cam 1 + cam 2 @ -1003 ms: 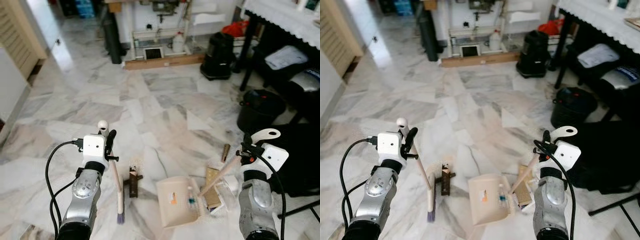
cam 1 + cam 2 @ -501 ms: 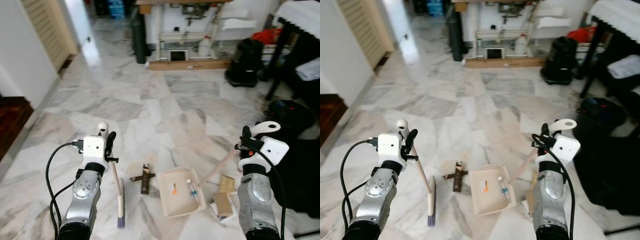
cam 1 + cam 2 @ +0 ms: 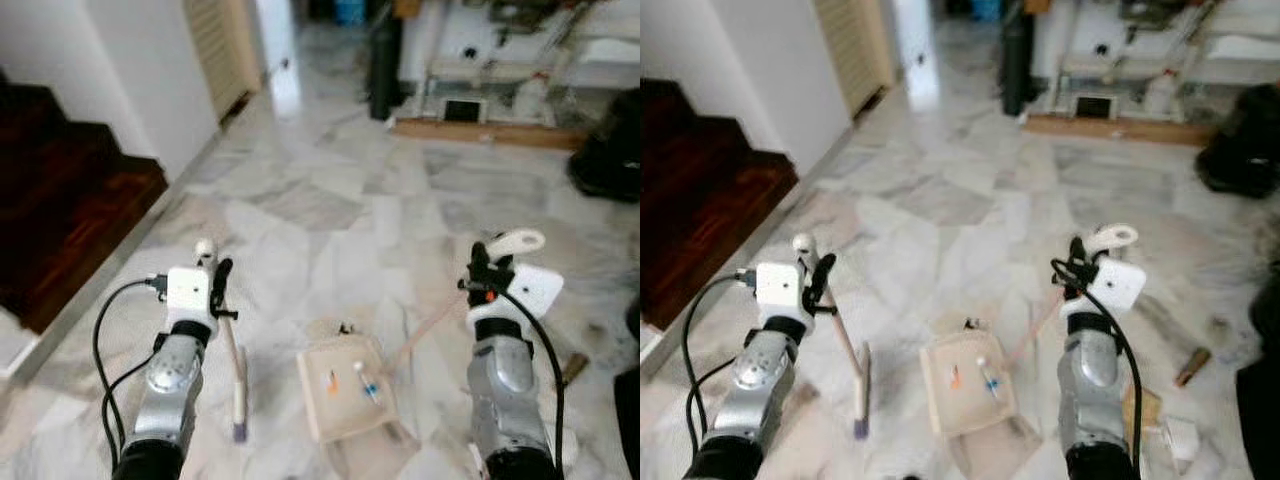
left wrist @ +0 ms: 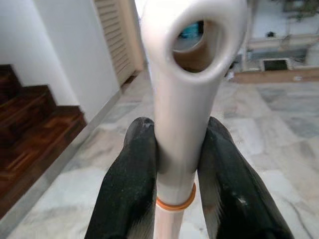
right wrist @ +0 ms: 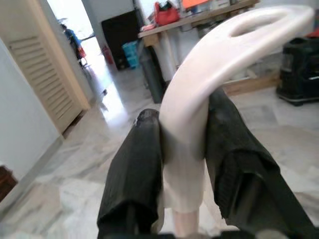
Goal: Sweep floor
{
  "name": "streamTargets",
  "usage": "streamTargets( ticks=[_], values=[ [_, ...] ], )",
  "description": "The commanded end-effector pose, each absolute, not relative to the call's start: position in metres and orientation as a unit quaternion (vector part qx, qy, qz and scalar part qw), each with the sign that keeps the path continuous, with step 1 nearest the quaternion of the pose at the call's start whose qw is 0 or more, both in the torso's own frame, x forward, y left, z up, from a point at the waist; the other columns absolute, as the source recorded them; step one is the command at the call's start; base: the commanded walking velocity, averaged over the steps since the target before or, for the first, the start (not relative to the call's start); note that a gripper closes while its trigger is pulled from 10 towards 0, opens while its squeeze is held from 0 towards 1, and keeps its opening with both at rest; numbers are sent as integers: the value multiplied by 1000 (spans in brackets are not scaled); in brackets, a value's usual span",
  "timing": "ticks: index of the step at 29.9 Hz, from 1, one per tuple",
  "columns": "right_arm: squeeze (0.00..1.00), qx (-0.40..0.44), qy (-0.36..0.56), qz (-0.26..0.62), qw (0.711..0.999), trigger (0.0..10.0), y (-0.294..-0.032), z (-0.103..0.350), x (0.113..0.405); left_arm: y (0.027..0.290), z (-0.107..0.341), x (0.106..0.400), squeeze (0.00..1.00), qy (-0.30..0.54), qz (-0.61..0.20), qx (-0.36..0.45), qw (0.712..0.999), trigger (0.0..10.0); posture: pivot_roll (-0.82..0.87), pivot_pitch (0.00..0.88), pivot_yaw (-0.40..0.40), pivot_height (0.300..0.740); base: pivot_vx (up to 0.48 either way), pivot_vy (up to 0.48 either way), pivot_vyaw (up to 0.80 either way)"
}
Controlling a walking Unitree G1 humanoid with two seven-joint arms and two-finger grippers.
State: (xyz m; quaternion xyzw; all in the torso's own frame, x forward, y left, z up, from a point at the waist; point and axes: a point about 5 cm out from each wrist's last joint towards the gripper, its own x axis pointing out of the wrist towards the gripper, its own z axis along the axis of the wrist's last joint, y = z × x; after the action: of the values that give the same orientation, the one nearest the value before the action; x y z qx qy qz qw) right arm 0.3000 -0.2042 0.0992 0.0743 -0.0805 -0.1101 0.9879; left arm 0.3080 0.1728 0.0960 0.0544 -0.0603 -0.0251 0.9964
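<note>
Marble floor (image 3: pixel 330 200) with grey veining, dark wooden stairs (image 3: pixel 60 190) on the left, a louvered door (image 3: pixel 225 50) and cluttered shelving at the back. Left claw (image 4: pixel 174 164) is clenched on the white handle of a broom (image 3: pixel 236 372), its brush end low on the floor just left of the dustpan (image 3: pixel 345 385). Right claw (image 5: pixel 182 154) is clenched on the curved white handle of that dustpan, which is held just above the floor between both arms with a few small bits of litter (image 3: pixel 362 378) in it.
</note>
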Motion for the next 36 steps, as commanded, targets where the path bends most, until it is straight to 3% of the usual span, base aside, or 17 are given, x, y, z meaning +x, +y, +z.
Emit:
streamTargets(
  ticks=[1, 18, 29, 36],
  values=[
    [0, 79, -126, -93, 985, 10000, -195, 122, 307, 179, 106, 309, 0, -84, -13, 57, 995, 10000, -41, 0, 37, 740, 0, 0, 794],
    [0, 96, -120, -89, 984, 10000, -195, 128, 313, 177, 101, 304, 0, -78, 1, 51, 996, 10000, -35, 0, 8, 740, 0, 0, 771],
    [0, 200, -96, -121, 967, 10000, -197, 119, 313, 180, 103, 302, 0, -78, 4, 54, 995, 10000, -27, 0, 24, 740, 0, 0, 0],
    [0, 197, -96, -117, 969, 10000, -194, 119, 313, 181, 104, 302, 0, -78, 2, 56, 995, 10000, -32, 0, 34, 740, 0, 0, 0]
  ],
)
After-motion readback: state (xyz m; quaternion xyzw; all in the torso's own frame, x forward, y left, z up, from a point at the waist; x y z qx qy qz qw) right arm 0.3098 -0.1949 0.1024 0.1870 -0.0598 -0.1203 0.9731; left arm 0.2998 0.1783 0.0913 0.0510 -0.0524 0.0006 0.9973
